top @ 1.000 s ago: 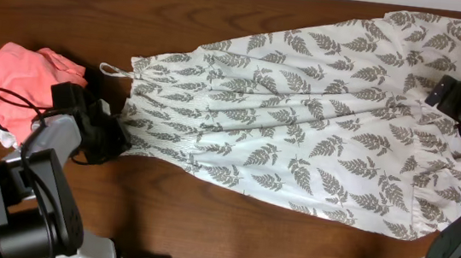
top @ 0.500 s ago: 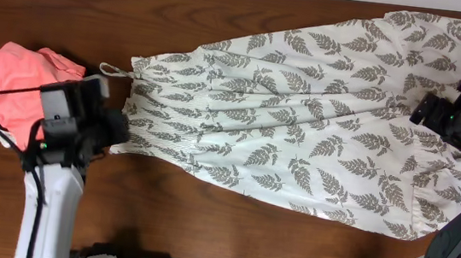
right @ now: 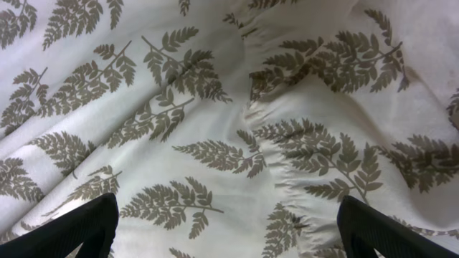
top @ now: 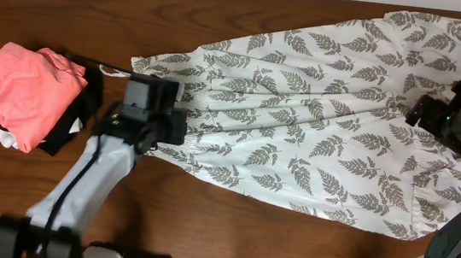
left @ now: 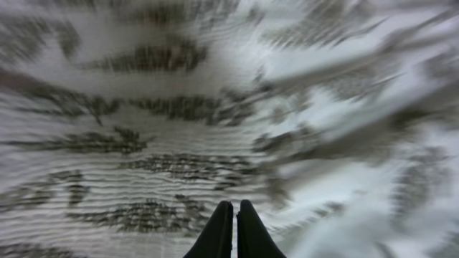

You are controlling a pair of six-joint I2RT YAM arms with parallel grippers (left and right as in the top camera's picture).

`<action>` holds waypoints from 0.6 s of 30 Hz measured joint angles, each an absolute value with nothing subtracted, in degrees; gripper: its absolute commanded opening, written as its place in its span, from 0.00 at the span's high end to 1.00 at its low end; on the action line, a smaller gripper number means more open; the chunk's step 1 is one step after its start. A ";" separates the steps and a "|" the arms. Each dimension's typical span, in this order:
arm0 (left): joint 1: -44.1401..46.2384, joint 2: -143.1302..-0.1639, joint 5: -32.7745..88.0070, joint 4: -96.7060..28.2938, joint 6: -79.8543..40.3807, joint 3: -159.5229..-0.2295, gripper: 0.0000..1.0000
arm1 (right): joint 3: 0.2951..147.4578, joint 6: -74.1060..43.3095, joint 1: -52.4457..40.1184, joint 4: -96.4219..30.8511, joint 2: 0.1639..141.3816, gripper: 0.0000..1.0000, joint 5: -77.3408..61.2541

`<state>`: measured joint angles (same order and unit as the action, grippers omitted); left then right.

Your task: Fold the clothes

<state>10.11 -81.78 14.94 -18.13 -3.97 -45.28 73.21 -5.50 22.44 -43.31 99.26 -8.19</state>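
I see the dress [top: 318,112] spread flat across the table [top: 54,7], strap end to the left and wide hem to the right, with creases running through the middle. My left gripper [top: 169,128] hangs over the strap end near the front edge. In its wrist view the fingers [left: 234,229] are pressed together above blurred fern print, with no cloth visibly caught between them. My right gripper [top: 425,111] sits over the hem side, jaws spread wide, the fabric [right: 229,143] lying loose between the tips. Left of the dress lies a pink garment [top: 24,94] on a black cloth [top: 72,125], both apart from it.
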 measured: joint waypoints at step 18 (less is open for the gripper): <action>10.04 -95.44 5.10 -13.87 -3.99 -45.34 0.94 | 73.21 -5.48 21.89 -45.87 99.26 0.01 -11.79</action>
<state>10.04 -95.44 5.10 -13.87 -3.99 -45.34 73.21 -5.48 21.89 -45.87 99.26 -11.79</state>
